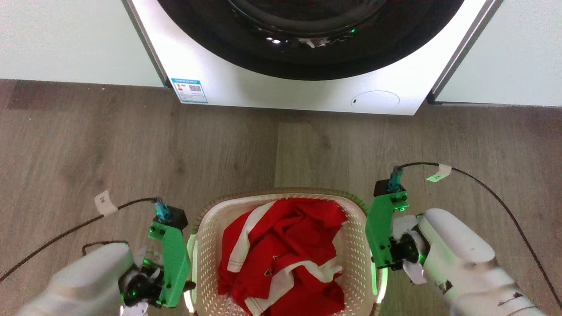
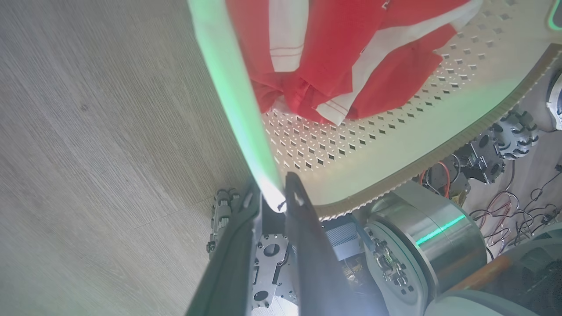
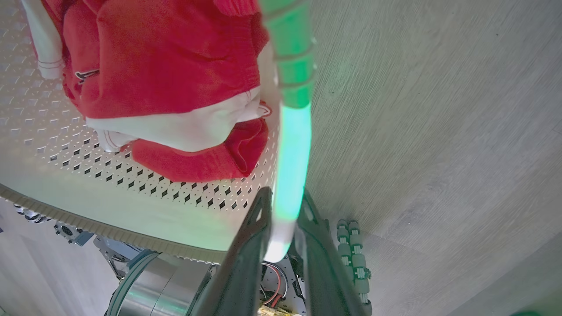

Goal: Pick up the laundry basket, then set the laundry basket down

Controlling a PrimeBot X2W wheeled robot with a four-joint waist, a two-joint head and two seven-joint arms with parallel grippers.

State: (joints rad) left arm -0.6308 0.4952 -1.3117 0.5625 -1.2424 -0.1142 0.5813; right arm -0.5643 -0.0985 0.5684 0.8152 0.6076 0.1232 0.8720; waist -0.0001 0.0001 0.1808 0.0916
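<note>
The laundry basket [image 1: 205, 245] is cream-white and perforated with a brownish rim, low in the head view between my two arms. A red and white garment [image 1: 285, 250] lies crumpled inside it. My left gripper [image 1: 189, 287] is shut on the basket's left handle [image 2: 232, 87], which runs up between its fingers [image 2: 274, 193]. My right gripper [image 1: 377, 267] is shut on the right handle [image 3: 292, 145], its fingers [image 3: 283, 208] pinching it from both sides. In the wrist views the basket's rim [image 2: 439, 149] passes in front of my wheeled base, so the basket seems raised off the floor.
A large white washing machine [image 1: 281, 92] with a dark round door stands ahead, across a strip of grey wood floor [image 1: 281, 149]. Black cables [image 1: 505, 206] trail from both wrists. My base and wheels [image 2: 417, 245] sit just behind the basket.
</note>
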